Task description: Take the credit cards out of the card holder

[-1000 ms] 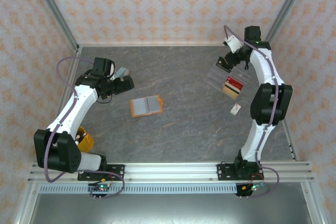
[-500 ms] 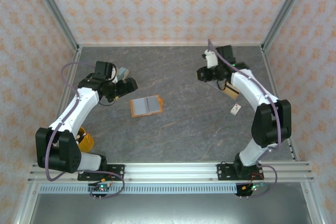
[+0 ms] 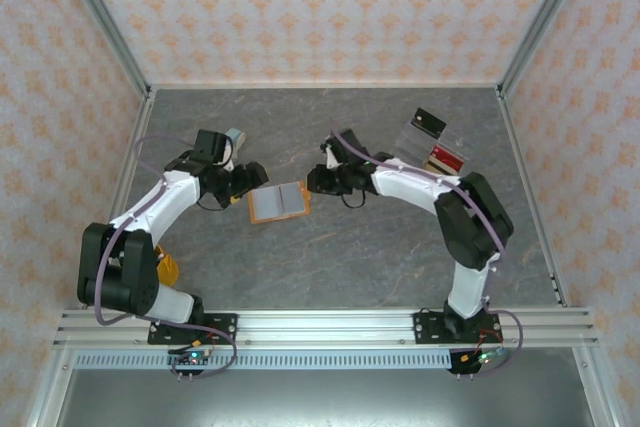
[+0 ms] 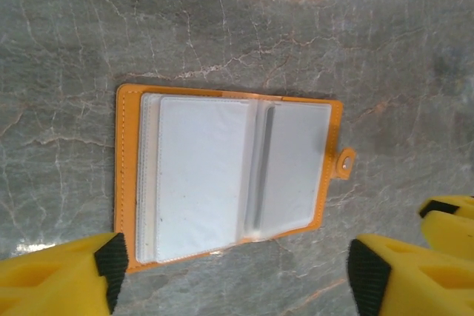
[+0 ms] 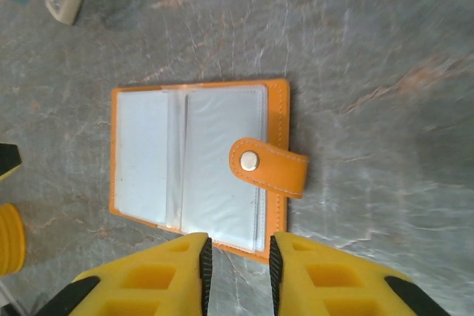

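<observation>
Grippers on either side of an open holder [image 3: 279, 201] on a grey marbled table [image 3: 350, 257].

The left gripper [image 4: 238, 275], whose chunky yellow fingers end in black pads, stands wide and empty, its tips spanning the holder's length. The right gripper [image 5: 238, 260] is narrow, with a slim gap between its jaws and nothing in it, just beside the holder's edge. The holder lies flat and open near the table's middle, between the two grippers. It is a stitched orange rectangle with rounded corners and cloudy see-through pockets facing up. In the top view its long axis runs left to right, slightly tilted, with the snap strap [image 5: 268, 166] at the right end. Reddish cards [image 3: 447, 158] lie in a clear tray [image 3: 415, 139] at far right, well apart.
</observation>
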You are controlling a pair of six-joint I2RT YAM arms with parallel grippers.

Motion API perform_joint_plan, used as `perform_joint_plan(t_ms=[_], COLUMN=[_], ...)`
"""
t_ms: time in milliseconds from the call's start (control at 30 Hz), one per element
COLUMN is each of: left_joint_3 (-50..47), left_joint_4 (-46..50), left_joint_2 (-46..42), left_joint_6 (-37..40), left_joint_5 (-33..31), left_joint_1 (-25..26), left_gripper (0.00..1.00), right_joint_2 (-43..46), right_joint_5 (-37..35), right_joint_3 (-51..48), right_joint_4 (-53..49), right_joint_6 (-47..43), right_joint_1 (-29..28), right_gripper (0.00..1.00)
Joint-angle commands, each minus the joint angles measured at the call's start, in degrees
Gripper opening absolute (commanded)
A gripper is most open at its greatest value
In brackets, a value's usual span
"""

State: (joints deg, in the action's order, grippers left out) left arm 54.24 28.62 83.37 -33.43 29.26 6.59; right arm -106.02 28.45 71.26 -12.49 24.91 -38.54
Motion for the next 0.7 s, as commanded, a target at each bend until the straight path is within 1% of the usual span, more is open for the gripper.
perform_joint_plan(t_ms=[0,167,433,500,600,667], left_joint_3=[-1.3,-1.6,-1.7,-1.7,-1.5,-1.5], left_joint_4=[-2.5,-3.3,-4.1,-4.3,-4.5,-4.6], left_joint_2=[1.9,4.5,8.2,9.3,10.4,10.9], left_joint_6=[-0.5,-0.2,-0.1,0.0,0.1,0.2], left_joint_5=[-2.0,-2.2,-3.2,-3.1,-3.0,-3.0], left_joint_1=[0.6,0.8,0.8,0.8,0.8,0.9], left_gripper=[0.73,0.59,0.44,0.4,0.36,0.35], right_joint_2=[-2.5,-5.2,-8.5,-8.9,-9.1,-9.0], right_joint_5=[-4.6,-4.7,-3.9,-4.0,-4.9,-5.1], right_joint_3=[0.4,1.4,4.1,4.6,4.8,4.9], right_joint_4=[6.0,6.8,4.0,3.3,2.4,2.1], right_joint_6=[8.8,11.3,11.8,11.7,11.6,11.4], right_joint_1=[-1.4,-3.1,-4.6,-4.8,-4.8,-4.8], right_gripper=[0.29,0.3,0.28,0.26,0.25,0.25])
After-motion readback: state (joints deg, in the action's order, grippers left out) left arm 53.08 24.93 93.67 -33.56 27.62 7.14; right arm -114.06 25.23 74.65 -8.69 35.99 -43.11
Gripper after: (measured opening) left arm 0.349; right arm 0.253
